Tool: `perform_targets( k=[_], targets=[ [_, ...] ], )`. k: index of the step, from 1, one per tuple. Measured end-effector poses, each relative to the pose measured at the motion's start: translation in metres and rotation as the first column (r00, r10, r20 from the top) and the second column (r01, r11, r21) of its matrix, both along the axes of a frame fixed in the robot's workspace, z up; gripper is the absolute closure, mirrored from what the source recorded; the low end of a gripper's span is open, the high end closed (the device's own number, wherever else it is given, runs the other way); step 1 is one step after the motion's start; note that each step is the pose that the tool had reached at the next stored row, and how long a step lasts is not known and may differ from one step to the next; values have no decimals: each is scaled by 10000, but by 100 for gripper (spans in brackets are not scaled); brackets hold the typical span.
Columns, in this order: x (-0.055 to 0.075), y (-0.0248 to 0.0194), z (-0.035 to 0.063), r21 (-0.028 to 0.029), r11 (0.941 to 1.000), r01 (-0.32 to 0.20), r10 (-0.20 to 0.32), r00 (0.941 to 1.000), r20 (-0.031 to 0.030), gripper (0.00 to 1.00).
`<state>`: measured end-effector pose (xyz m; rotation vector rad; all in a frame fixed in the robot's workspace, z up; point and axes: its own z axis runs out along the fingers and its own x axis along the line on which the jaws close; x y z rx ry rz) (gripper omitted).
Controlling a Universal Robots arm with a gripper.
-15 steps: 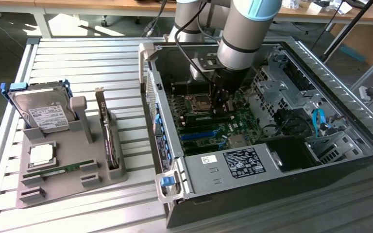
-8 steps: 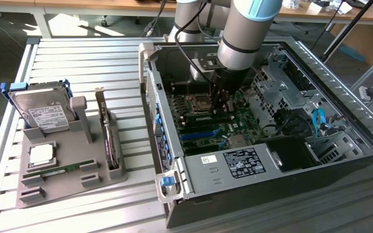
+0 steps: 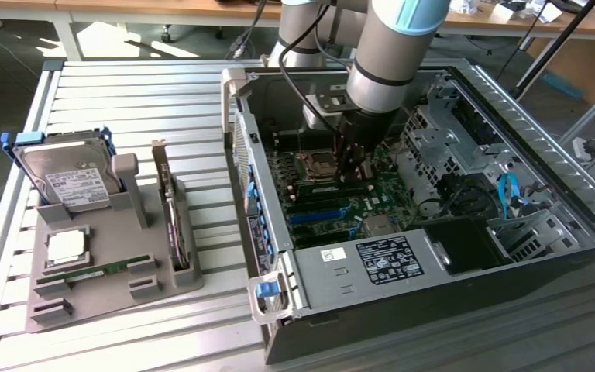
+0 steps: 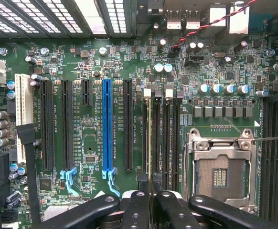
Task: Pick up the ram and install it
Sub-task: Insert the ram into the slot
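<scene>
One arm [image 3: 386, 62] reaches down into the case [image 3: 545, 132], gripper [image 3: 352, 167] pinched nearly closed on the ram [image 4: 149, 138], seen edge-on. Exterior view gives us a second ram [image 3: 91, 273], eight o'clock from the case.

Grey tubular arm [image 3: 389, 66] with light-blue cap [image 3: 414, 12] and black, screw-studded tool [image 4: 151, 191].
</scene>
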<state>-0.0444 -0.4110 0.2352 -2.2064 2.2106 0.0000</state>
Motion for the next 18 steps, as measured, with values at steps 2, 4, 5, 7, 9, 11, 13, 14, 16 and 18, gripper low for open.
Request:
perform_targets(
  k=[2,4,5,7,9,11,13,14,16,18],
  targets=[
    [0,1,-5,7,10000,0,0,10000,2,88],
    [1,1,-2,8,10000,0,0,10000,4,88],
    [1,1,33,8,10000,0,0,10000,4,88],
    [1,-3,41,5,10000,0,0,10000,2,88],
    [1,-6,40,7,10000,0,0,10000,3,88],
    [1,-7,40,9,10000,0,0,10000,4,88],
    [0,-7,36,15,10000,0,0,10000,3,88],
    [1,-7,33,16,10000,0,0,10000,4,88],
    [1,-7,27,15,10000,0,0,10000,3,88],
    [1,-7,23,14,10000,0,0,10000,2,88]
  ],
)
